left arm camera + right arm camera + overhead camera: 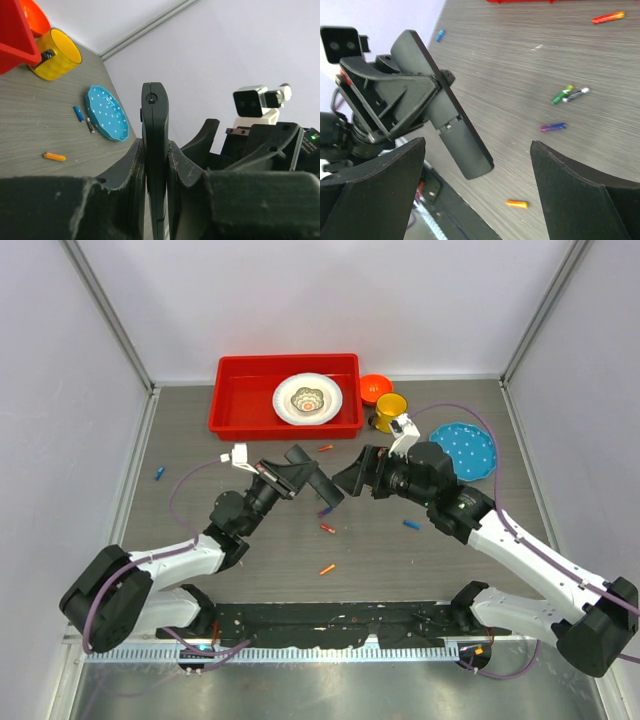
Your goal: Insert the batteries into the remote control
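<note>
Left tool (pixel 297 476) aloft around remote control (pixel 465 150)

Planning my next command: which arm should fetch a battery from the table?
Right, probably. The right gripper is open and empty; the left gripper is clamped on the remote control. Loose batteries lie on the table.

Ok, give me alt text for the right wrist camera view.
The left gripper holds the black remote control up over the grey table, with the open right gripper framing it. Loose batteries lie scattered on the table beyond.
</note>
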Motion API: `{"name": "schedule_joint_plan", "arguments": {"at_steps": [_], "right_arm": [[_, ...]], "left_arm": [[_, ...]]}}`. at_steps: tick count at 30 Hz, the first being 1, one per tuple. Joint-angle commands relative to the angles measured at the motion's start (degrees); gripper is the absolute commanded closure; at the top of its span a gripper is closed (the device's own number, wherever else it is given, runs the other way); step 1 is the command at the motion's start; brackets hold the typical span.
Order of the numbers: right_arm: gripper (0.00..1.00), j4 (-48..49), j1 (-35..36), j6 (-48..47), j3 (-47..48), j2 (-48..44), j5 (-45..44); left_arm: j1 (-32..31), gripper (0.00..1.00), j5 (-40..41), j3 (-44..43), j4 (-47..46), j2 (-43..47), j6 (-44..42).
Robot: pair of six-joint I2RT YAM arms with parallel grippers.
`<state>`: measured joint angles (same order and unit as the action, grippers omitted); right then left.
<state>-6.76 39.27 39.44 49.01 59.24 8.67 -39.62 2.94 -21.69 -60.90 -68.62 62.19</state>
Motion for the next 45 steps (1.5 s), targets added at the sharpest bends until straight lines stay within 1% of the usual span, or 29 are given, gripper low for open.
{"name": "schedule_joint_plan", "arguments": {"at_steps": [1, 3, 4, 5, 8, 11, 13, 15, 19, 21, 24, 30, 45], "right_arm": [[0.08, -15.4, 0.9, -14.6, 7.4, 1.0, -3.6], [0.09, -19.5, 3.3, -18.2, 12.2, 2.0, -7.5], [0.09, -22.7, 4.2, -19.6, 13.8, 3.0, -8.5], [0.09, -24.1, 5.3, -21.8, 16.4, 3.6, -11.3], [0.09, -27.9, 8.5, -23.9, 19.9, 5.9, -13.5], [0.09, -30.3, 11.7, -25.0, 21.6, 8.4, -15.1], [0.1, -31.5, 13.5, -24.7, 21.6, 9.9, -18.0], [0.1, -31.6, 14.7, -24.7, 21.2, 11.7, -20.5], [0.1, -31.3, 16.3, -24.7, 20.9, 13.1, -22.7], [0.1, -31.3, 16.5, -24.8, 21.4, 13.8, -22.6], [0.14, -31.5, 16.6, -25.0, 22.1, 14.8, -22.5], [0.22, -31.3, 16.7, -25.2, 22.2, 15.8, -22.1], [0.39, -30.7, 16.8, -25.6, 21.6, 16.3, -21.4]], "left_arm": [[1.6, 1.0, -1.8, -0.4, -5.5, -3.4, 7.6], [2.7, 1.0, -4.5, -1.2, -6.0, -5.5, 12.2], [3.0, 1.0, -6.7, -1.8, -6.5, -7.6, 13.6], [3.1, 1.0, -7.7, -2.0, -8.2, -8.9, 14.6], [3.3, 1.0, -10.2, -2.7, -12.0, -13.2, 17.9], [3.3, 1.0, -11.4, -3.2, -14.8, -16.1, 19.9], [3.3, 1.0, -11.5, -3.2, -15.3, -16.7, 20.2], [3.3, 1.0, -11.5, -3.1, -14.9, -16.6, 20.2], [3.3, 1.0, -12.0, -3.4, -12.6, -15.7, 19.6], [3.3, 1.0, -12.1, -3.4, -12.0, -15.2, 19.4], [3.3, 1.0, -12.4, -3.5, -11.8, -15.1, 19.2], [3.3, 1.0, -12.4, -3.4, -11.8, -15.1, 19.1], [3.3, 1.0, -12.5, -3.4, -12.3, -15.4, 19.1]]}}
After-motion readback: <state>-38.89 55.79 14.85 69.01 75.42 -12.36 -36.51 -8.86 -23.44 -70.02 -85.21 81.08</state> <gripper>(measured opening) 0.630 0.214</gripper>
